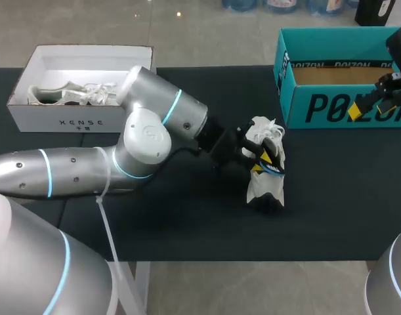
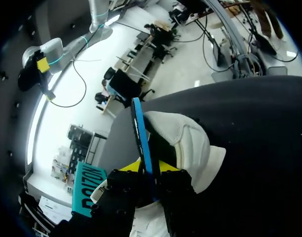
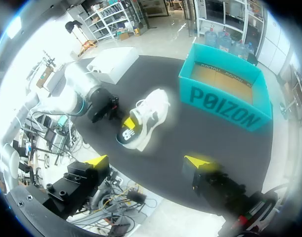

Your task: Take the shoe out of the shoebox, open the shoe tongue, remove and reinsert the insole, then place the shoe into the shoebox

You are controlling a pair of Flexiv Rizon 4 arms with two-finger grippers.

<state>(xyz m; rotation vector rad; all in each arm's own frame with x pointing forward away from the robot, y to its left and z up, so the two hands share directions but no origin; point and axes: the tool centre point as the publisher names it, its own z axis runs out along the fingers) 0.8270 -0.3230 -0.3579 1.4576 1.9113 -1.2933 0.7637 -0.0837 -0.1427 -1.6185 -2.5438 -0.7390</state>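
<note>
shoe (image 1: 266, 167): white, black patches
insole (image 2: 141, 138): blue
shoebox (image 1: 338, 108): teal, dark lettering, brown inside
second box (image 1: 69, 121): white
table (image 1: 187, 223): black
fingertips (image 3: 97, 160): yellow

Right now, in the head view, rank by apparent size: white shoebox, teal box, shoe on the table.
1. white shoebox and teal box: they look alike, and the teal box is cut off, so unranked.
2. shoe, clearly smallest.
</note>
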